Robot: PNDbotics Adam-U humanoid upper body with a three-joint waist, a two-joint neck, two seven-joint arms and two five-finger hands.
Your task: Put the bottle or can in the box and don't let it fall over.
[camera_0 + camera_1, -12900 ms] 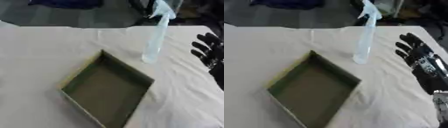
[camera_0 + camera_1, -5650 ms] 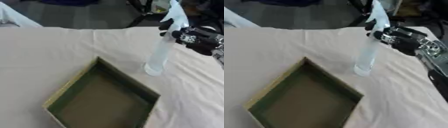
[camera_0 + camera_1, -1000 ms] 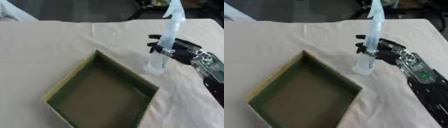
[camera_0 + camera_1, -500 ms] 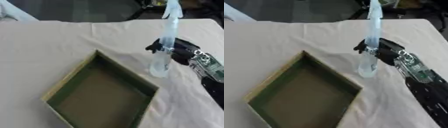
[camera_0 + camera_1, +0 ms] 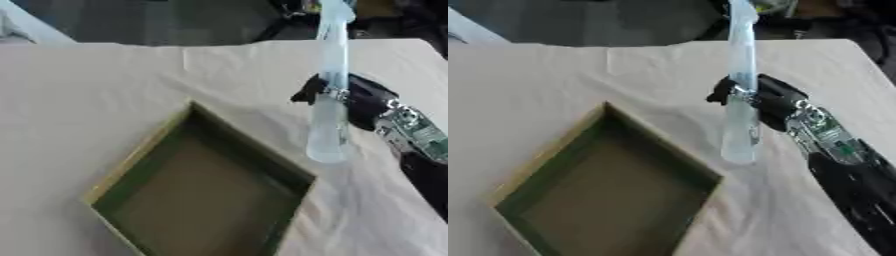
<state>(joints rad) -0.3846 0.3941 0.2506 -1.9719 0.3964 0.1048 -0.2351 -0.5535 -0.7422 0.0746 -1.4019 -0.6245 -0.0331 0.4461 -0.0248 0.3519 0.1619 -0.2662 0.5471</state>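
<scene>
Over cream cloth (image 5: 105, 90), right hand (image 5: 363, 102) fingers wrap the tall, clear, upright bottle (image 5: 329, 115).

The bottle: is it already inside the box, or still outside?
Outside. The bottle stands upright beside the box's right corner, its base over the cloth, with the right hand curled round its middle.

The top of the clear spray bottle (image 5: 329, 100) runs out past the upper edge in both eye views, so its nozzle cannot be made out, and most of the right hand (image 5: 773, 105) is in plain view to the right of the bottle's body, with a dark finger showing round its left side. The near corner of the green box (image 5: 166, 150) is cut off by the bottom edge, and the right arm leaves by the lower right corner. Whether the bottle's base touches the tablecloth (image 5: 87, 85) cannot be told.
</scene>
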